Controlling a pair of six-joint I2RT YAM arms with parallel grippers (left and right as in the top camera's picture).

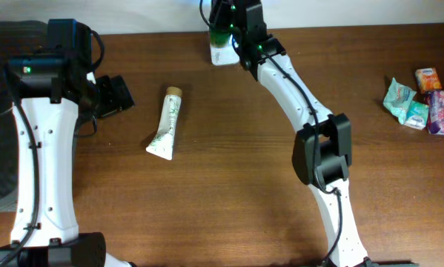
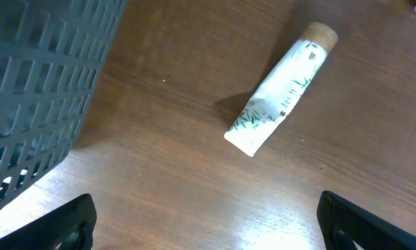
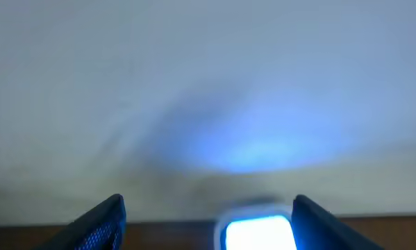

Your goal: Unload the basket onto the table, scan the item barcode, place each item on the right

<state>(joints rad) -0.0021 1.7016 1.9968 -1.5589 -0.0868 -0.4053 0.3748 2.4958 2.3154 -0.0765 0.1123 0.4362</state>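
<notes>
**Tube lies flat, scanner sits at the far edge**

We see the white tube (image 1: 166, 123) lying flat on the tabletop (image 1: 229, 185), left of the middle. Its tan cap points to the far edge and its crimped end to the near edge. Nothing touches it.

Near it, toward the left edge, the left gripper (image 2: 208, 226) hangs above the wood with its fingers spread wide and nothing between them. The tube shows whole in its wrist view.

At the far edge the white scanner (image 1: 223, 50) stands under the right gripper (image 3: 208, 222). In the wrist view it glows blue between fingers that stand apart, and the left one is clear of it.

A grey basket (image 2: 34, 90) stands at the left edge. A few small packets (image 1: 418, 100) lie by the right edge.
</notes>
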